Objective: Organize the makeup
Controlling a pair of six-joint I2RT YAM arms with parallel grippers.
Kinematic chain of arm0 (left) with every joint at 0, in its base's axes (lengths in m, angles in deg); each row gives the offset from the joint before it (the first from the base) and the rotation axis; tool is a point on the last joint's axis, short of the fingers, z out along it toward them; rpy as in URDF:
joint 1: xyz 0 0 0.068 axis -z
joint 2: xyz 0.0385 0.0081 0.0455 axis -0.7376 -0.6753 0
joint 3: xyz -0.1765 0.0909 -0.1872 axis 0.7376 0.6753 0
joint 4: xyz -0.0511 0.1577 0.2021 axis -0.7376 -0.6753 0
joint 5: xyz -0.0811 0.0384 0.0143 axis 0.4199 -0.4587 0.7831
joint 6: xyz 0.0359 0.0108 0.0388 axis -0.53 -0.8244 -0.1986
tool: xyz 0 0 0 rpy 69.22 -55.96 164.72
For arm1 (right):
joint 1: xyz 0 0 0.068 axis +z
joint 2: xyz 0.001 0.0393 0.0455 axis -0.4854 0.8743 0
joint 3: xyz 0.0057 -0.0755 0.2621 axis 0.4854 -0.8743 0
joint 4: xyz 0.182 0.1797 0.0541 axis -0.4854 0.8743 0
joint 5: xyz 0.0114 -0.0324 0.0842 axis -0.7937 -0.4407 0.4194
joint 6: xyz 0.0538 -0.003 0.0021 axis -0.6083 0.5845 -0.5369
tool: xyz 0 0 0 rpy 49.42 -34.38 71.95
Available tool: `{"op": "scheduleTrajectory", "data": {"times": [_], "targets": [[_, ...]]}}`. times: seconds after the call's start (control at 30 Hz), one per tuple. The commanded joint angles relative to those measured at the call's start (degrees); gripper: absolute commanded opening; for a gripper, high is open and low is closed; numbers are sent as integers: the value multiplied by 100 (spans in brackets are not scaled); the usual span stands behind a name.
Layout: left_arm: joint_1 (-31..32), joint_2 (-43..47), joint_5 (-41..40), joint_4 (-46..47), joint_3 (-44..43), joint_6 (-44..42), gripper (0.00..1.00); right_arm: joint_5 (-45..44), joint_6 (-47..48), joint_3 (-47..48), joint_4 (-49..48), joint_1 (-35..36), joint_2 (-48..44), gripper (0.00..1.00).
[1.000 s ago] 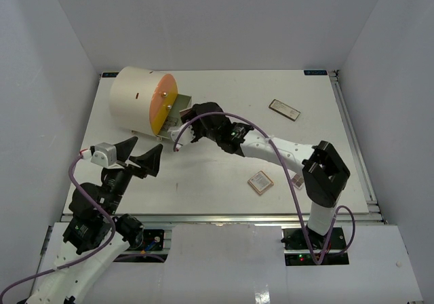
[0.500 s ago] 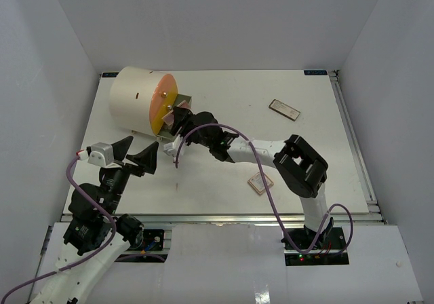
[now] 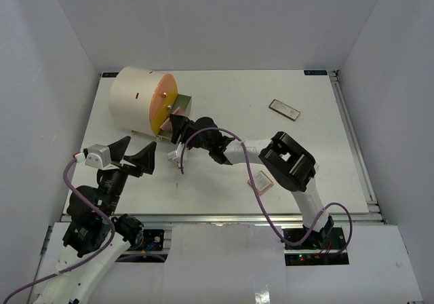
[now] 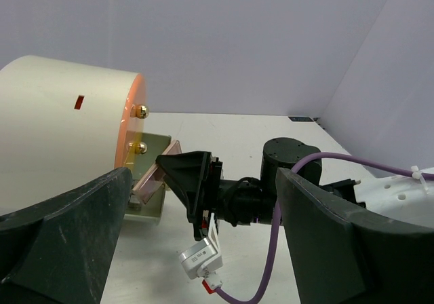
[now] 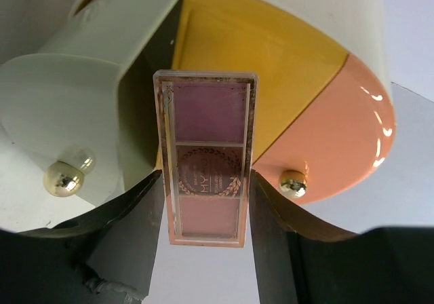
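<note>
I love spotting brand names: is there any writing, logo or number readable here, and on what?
Nothing can be read for certain.
Palette held in the right pincer: a wreath emblem with a short word in its middle pan, too blurred to read.
White camera on the right wrist: tiny print, too small to read.
Cream cylinder: a small red mark, no letters visible.

Right arm reaches across the worktop (image 3: 224, 87) to the cylinder (image 3: 135, 100). The right gripper (image 3: 178, 122) is at the open drawer (image 3: 182, 104) beside the orange face (image 3: 165, 104); its jaws are closed on a palette. Left gripper (image 3: 142, 143) is near the cylinder's front, jaws wide apart. One palette (image 3: 284, 109) lies at back right, well apart from a second palette (image 3: 260, 181) just beside the right arm's elbow.
</note>
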Motion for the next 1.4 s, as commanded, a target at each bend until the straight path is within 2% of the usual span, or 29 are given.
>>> {"op": "scheduleTrajectory", "data": {"times": [0.0,0.03,0.07,0.1,0.23,0.33,0.6,0.7,0.8,0.83,0.9,0.97,1.0,1.07,1.17,1.2,1.3,1.37], "targets": [[-49,-6,62,48,46,40,98,200,213,100,-817,-56,152,49],[-56,-6,65,50,47,40,98,243,222,49,-893,-71,157,53],[-56,-6,75,60,52,40,98,283,262,-25,-957,-76,147,68],[-60,-10,84,62,51,44,98,312,299,-85,-1004,-75,138,79],[-84,-24,101,67,46,48,98,365,336,-268,-1109,-86,24,97],[-91,-41,124,75,55,49,98,349,327,-330,-1125,-96,-60,92],[-109,-99,155,79,55,48,98,116,282,-905,-1220,-119,-713,93],[-109,-154,242,92,55,40,98,-298,-91,-1123,-835,-174,-1218,93],[-109,-292,409,128,59,35,98,-1056,-1012,-997,610,-225,-1791,93],[-109,-363,497,137,54,29,98,-1256,-1414,-814,1366,-253,-1988,93],[-109,-495,737,145,43,13,98,-1411,-2370,-124,3595,-397,-2192,94],[-109,-651,915,145,23,-1,98,-1131,-3981,473,5242,-587,-2359,93],[-109,-724,997,145,7,-4,98,-985,-4247,702,5853,-670,-2380,93],[-109,-885,1177,153,-6,4,98,4,-5586,991,6868,-1064,-2521,92],[-109,-998,1289,180,-7,15,98,1132,-6966,628,7721,-1665,-2924,90],[-109,-1032,1399,179,-7,24,98,1132,-7112,450,7763,-1726,-3010,90],[-109,-1088,1498,172,1,42,98,900,-8819,-176,7869,-2257,-3231,90],[-109,-1093,1513,177,-4,52,98,585,-9276,-502,7988,-2356,-3319,90]]}}
